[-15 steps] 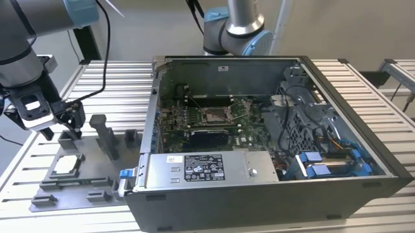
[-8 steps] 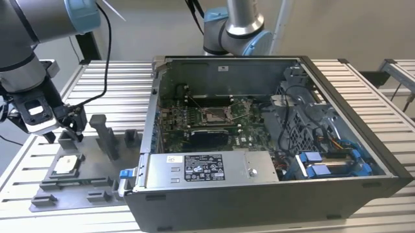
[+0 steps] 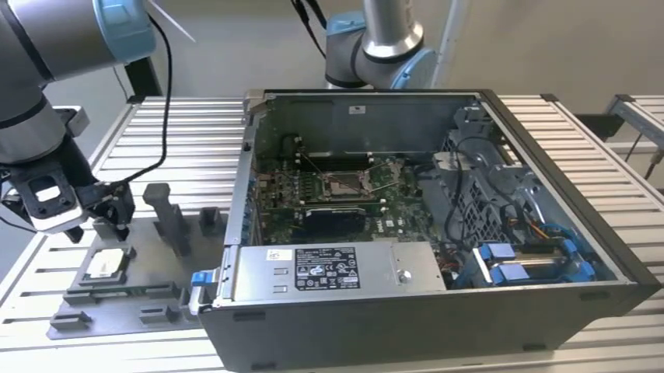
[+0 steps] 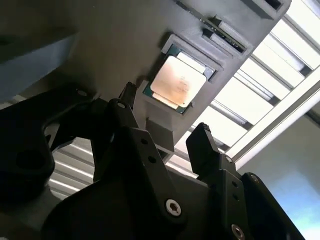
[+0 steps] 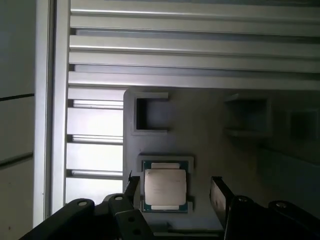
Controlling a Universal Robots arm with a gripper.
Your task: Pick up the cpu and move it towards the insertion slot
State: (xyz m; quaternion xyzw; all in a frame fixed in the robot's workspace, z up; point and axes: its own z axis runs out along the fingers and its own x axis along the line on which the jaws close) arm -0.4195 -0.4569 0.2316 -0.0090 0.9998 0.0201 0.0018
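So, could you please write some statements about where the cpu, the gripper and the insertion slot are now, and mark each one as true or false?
1. The cpu lies in a recess of the grey fixture. True.
2. The gripper is shut on the cpu. False: it is open, with one finger on each side of the cpu in both wrist views.
3. The insertion slot is inside the open computer case. True.
4. The cpu sits in the insertion slot. False: it is on the fixture, outside the case, at the exterior view's left.
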